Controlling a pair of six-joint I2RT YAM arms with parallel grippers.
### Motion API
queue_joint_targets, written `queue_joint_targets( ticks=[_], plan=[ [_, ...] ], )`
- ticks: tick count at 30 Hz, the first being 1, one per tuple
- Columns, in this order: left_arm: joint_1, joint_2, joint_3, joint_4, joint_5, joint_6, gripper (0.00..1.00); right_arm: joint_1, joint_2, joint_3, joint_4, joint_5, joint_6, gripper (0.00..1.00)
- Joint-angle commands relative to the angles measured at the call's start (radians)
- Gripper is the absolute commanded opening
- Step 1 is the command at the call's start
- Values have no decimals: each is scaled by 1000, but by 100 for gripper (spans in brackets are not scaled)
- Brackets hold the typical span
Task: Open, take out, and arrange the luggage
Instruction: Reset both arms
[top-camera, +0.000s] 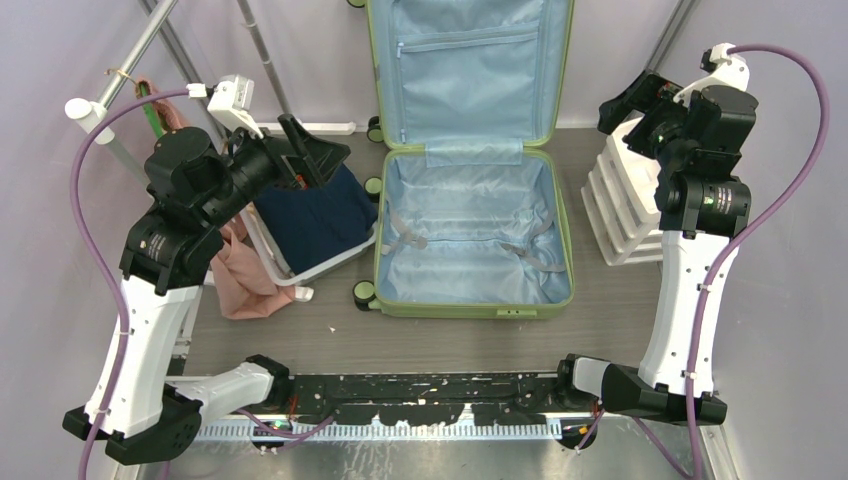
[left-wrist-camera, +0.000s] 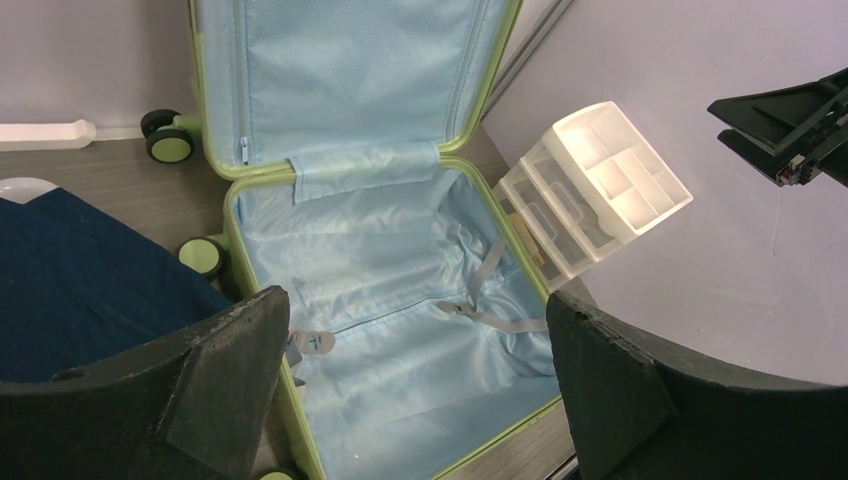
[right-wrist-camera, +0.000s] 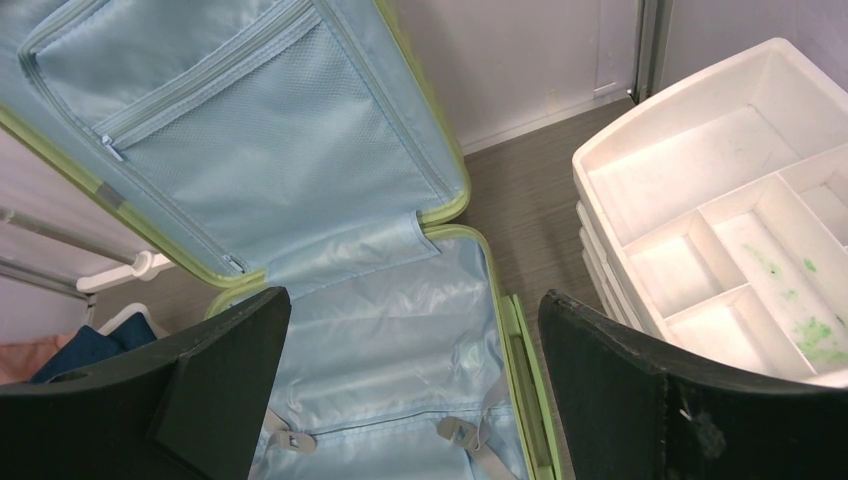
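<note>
Luggage (top-camera: 470, 250): we read no brand, label or number on its shell or lining.
Drawer unit (top-camera: 615, 215): we read no lettering on it.
Left arm (top-camera: 140, 330): we make out no legible marking.
Right arm (top-camera: 685, 300): likewise, nothing we can read.

The luggage (right-wrist-camera: 380, 330) lies with its lid swung back, showing pale blue lining in both halves. A zip pocket (right-wrist-camera: 230, 110) runs across the lid, and grey straps (right-wrist-camera: 470, 440) with buckles lie loose in the lower half. To the right of the luggage, across a strip of grey surface (right-wrist-camera: 520, 200), stands a white drawer unit (right-wrist-camera: 720, 210) whose top tray is split into compartments, some smeared with green stains (right-wrist-camera: 815, 335). The right gripper (right-wrist-camera: 412, 300) hangs above the drawer unit with its jaws spread wide and nothing between them, and a fold of navy cloth (right-wrist-camera: 80, 350) shows left of the luggage.
</note>
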Motion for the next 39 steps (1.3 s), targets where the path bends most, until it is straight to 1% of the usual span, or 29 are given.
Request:
queue_joint_targets(
  ticks=[1, 39],
  plan=[
    [4, -9, 6, 25, -1, 23, 100, -3, -9, 2, 65, -4, -11, 100],
    [4, -12, -4, 33, 1, 16, 100, -3, -17, -10, 56, -15, -26, 100]
  ],
)
